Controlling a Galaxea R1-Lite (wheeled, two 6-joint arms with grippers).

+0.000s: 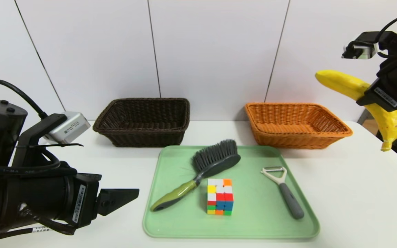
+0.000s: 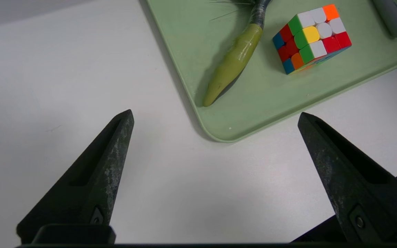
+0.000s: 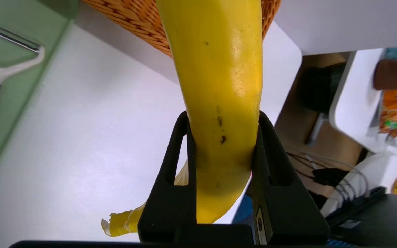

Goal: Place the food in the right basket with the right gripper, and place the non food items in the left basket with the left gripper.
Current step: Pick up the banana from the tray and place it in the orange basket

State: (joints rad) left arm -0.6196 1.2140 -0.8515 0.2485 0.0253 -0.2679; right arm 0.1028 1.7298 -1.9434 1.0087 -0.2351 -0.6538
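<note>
On the far side of the white surface (image 1: pixel 357 193), the dark basket (image 1: pixel 143 121) and orange basket (image 1: pixel 296 124) sit empty. High right of the orange one, the right claw (image 3: pixel 222 151) grasps a banana (image 1: pixel 348 86). Brush (image 1: pixel 205 168), cube (image 1: pixel 220 196) and peeler (image 1: pixel 283 189) lie on the green tray (image 1: pixel 253 224); the left claw (image 2: pixel 215 119) hovers released at near left.

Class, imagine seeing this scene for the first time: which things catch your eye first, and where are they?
The yellow banana held in the air by the right gripper, to the right of the orange basket. Next the multicoloured puzzle cube on the green tray, between the brush and the peeler.
</note>
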